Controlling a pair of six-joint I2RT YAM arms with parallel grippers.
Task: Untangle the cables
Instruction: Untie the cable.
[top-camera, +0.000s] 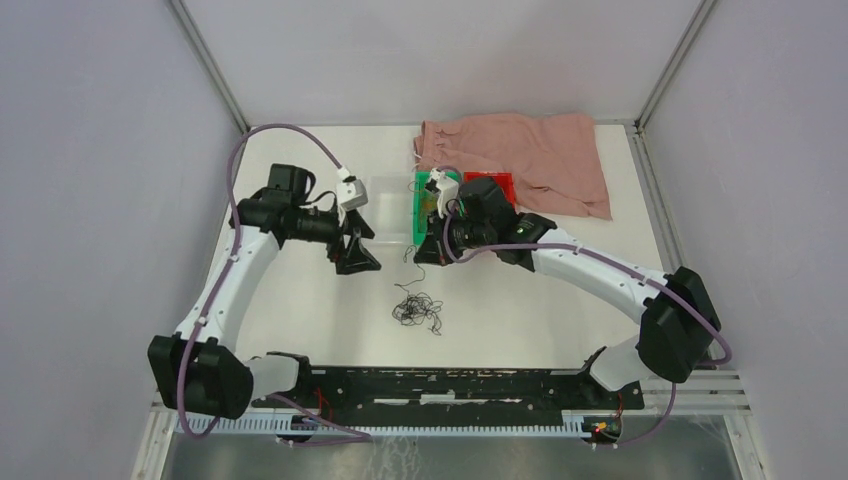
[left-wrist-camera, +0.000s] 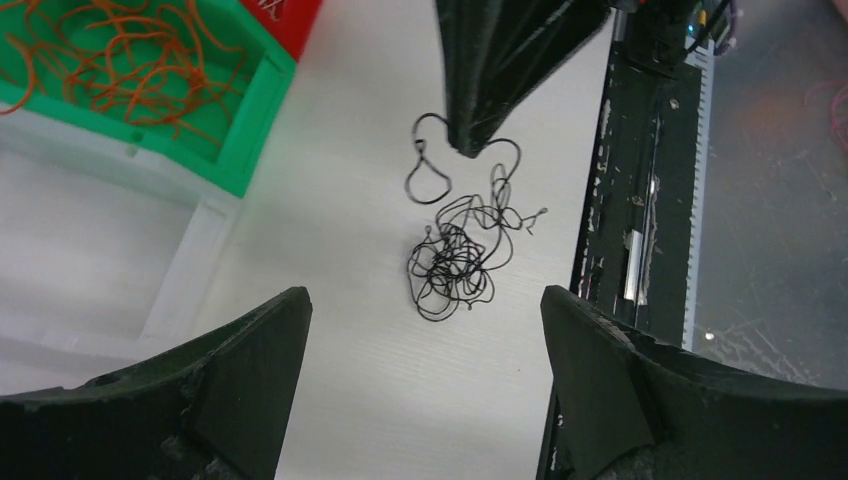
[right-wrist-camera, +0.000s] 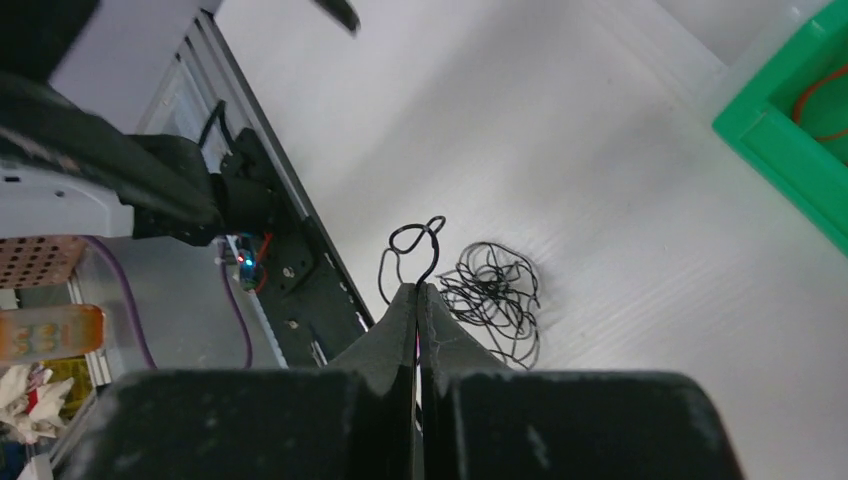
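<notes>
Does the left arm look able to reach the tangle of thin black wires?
Probably yes: the open left gripper faces the black wire tangle, nothing between; the right gripper pinches only an outlying loop.

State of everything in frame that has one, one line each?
Left jaws: open wide, empty.
Right jaws: shut, pinching a black strand.
Black tangle: still knotted, lying on the table.
Orange cables: loose, inside the green bin.
Pink cloth: crumpled, at the table's far edge.
</notes>
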